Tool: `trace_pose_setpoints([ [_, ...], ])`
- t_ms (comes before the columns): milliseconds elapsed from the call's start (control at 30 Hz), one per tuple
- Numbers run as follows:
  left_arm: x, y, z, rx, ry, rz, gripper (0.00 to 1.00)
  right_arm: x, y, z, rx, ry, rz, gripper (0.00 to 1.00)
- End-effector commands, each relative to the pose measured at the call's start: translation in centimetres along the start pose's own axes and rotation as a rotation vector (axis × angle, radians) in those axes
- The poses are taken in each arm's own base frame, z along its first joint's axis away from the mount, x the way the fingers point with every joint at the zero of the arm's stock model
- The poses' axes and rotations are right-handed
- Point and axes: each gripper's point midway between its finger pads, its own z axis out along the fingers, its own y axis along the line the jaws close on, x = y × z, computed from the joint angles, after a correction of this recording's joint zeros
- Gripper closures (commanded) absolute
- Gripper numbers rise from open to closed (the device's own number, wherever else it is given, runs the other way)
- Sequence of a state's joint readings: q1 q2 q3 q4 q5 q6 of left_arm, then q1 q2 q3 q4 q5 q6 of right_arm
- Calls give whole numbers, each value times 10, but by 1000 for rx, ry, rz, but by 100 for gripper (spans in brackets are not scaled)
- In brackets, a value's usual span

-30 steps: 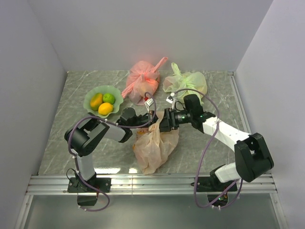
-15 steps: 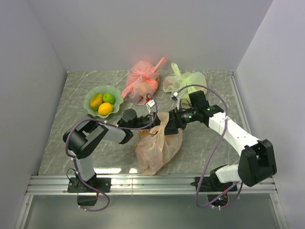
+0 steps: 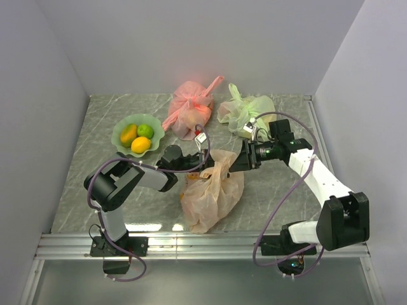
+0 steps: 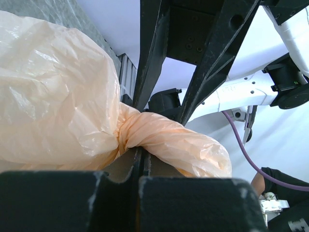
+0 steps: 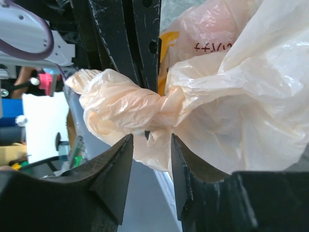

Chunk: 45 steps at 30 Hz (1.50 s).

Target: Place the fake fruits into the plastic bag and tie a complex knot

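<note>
The pale orange plastic bag (image 3: 213, 194) lies mid-table, its top bunched between both grippers. My left gripper (image 3: 202, 160) is shut, pinching a thin bit of the bag's twisted handle (image 4: 164, 140) at its tips (image 4: 140, 152). My right gripper (image 3: 234, 164) faces it from the right. Its jaws (image 5: 149, 137) stand apart, with a fold of the bag (image 5: 241, 111) just at the tips and the twisted roll (image 5: 120, 104) beyond. Something yellow (image 5: 169, 43) shows through the plastic. Three fake fruits, orange (image 3: 128, 134), green (image 3: 145, 131) and yellow (image 3: 140, 145), sit in the dish.
The pale green scalloped dish (image 3: 157, 129) stands at the back left. A pink-red tied bag (image 3: 191, 111) and a light green tied bag (image 3: 251, 111) sit at the back. Walls close in on three sides.
My right gripper has drawn back to the right, away from the left one, opening and then narrowing. The bag's top has stretched out between the two. The left gripper has stayed shut in place.
</note>
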State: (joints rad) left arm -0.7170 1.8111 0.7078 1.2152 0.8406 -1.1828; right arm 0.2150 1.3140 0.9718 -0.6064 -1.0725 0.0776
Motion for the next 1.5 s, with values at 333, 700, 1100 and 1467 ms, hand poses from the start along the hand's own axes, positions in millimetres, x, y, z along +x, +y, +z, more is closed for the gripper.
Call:
trace_pose_setpoints([
  [333, -9, -23, 3, 73, -16, 90, 100, 4, -9, 10, -31, 3, 118, 64],
  [700, -9, -25, 3, 75, -14, 104, 100, -1, -5, 11, -51, -2, 86, 100],
  [1100, -32, -2, -69, -196, 15, 214, 45, -10, 1, -2, -16, -17, -73, 100],
  [1467, -41, -56, -124, -333, 201, 452, 1, -8, 2, -3, -15, 1, -110, 100],
])
